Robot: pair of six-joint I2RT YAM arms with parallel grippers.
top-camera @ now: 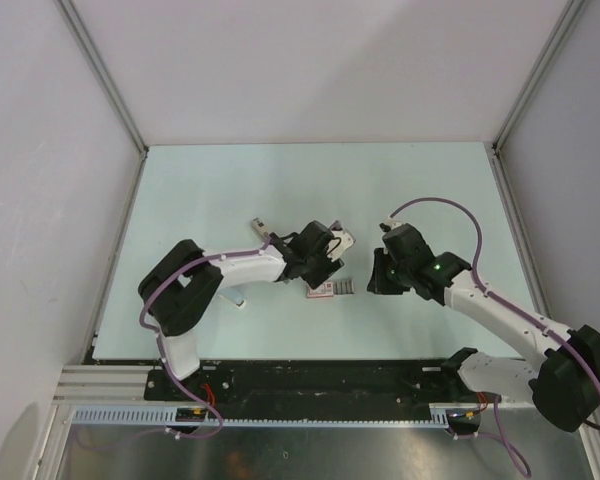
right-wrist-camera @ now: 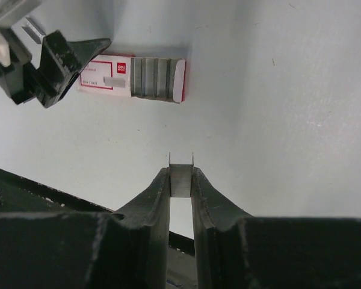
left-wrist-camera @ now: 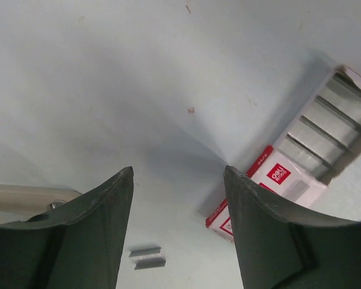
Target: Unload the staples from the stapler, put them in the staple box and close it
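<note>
**Right claw pinches a strip of staples while the left claw stands open over the table**

The right claw (right-wrist-camera: 180,180) is closed on a short strip of staples (right-wrist-camera: 181,170). The strip is pinched flat between its 2 fingertips, with the top edge poking out. The claw hangs over bare table (right-wrist-camera: 277,108), apart from the staple box (right-wrist-camera: 108,74). I judge the strip to be part of the stapler's load, held out here so it can be set down away from the stapler. A likely spot is near the box, whose tray (right-wrist-camera: 157,78) is slid out with rows of staples showing.

The left claw (left-wrist-camera: 179,180) stands fairly wide open with nothing between its fingers; only table shows in the gap. It sits low over the table, just beside the box. It is probably letting go of a staple strip there while the other arm deals with another. 1 small loose staple strip lies on the table beneath it.

The stapler itself is the hard part to read.
- From above, the left claw and wrist cover its middle, so only one pale end shows, on the left.
- I cannot tell whether its magazine is open or whether any staples remain inside.
- The right wrist view cuts it off at the top-left corner.
- A pale bar (left-wrist-camera: 18,195) at the left edge of the left wrist view may belong to it, but that cannot be settled.
</note>
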